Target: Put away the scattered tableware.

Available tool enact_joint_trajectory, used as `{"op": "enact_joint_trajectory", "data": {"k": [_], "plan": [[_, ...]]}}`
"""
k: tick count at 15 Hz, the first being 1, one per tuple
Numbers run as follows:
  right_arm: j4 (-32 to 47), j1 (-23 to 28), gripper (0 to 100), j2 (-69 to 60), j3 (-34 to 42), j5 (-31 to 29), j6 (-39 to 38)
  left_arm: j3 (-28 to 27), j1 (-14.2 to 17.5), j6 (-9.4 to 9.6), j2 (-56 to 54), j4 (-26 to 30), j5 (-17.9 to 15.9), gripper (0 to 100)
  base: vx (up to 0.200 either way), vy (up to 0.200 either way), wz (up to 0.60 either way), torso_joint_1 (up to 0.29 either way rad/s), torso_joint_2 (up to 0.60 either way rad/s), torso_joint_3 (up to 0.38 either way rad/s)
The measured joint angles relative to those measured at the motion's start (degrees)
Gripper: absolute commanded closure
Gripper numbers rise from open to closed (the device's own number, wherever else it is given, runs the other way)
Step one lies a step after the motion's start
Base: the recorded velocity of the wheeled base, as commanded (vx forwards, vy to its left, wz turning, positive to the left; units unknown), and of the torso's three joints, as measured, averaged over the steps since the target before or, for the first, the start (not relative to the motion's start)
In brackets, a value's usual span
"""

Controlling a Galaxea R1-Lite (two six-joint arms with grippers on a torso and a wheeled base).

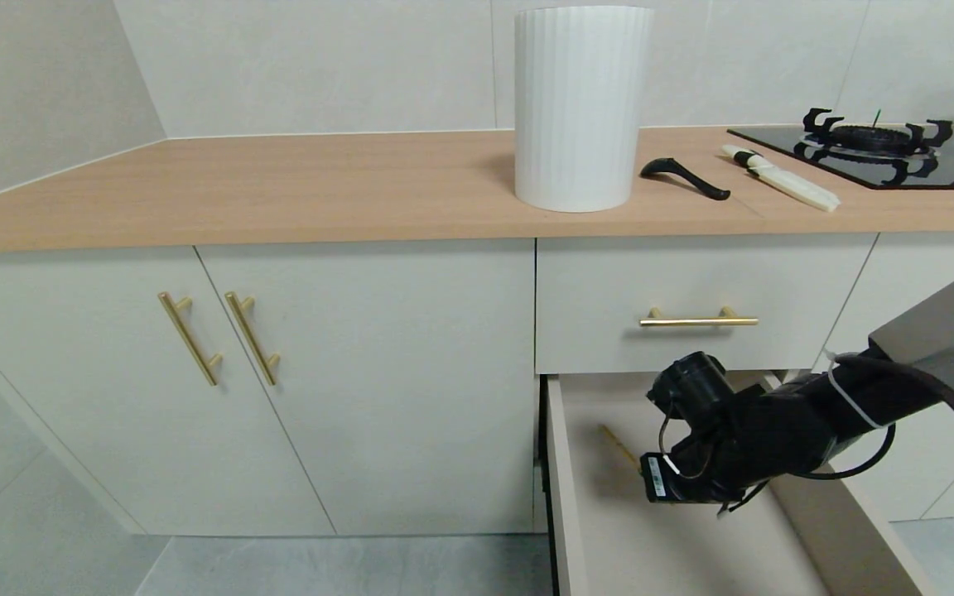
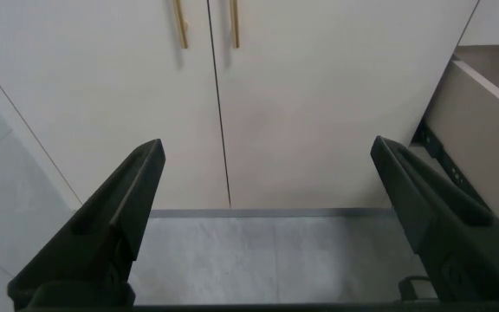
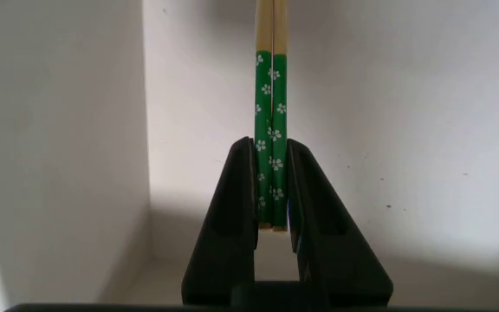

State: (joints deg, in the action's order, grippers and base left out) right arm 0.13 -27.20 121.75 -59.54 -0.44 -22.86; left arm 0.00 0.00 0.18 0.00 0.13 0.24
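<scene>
Bamboo chopsticks with green flowered ends inside the open pale drawer
The right gripper pinches the pair between narrow fingers; the left gripper hangs wide open before white cupboard doors. Released too high, the sticks may bounce apart or strike the drawer wall.

No word, number or sign can be read anywhere. The one label is a small white sticker on the near left end of the black wrist housing of the right arm, above the open drawer. It seems to bear dark barcode-like print, too small to make out. The chopsticks carry a green band with small white flowers, which is a pattern and not lettering.
</scene>
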Motion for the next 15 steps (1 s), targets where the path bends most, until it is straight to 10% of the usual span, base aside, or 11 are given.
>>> {"op": "enact_joint_trajectory", "data": {"k": [15], "plan": [[-5.1,-2.3,100,12.4,-1.6,-4.9,-2.5,0.0,0.0,0.00,0.0,0.0,0.0,0,0.000,0.000,0.00,0.000,0.00,0.000]]}}
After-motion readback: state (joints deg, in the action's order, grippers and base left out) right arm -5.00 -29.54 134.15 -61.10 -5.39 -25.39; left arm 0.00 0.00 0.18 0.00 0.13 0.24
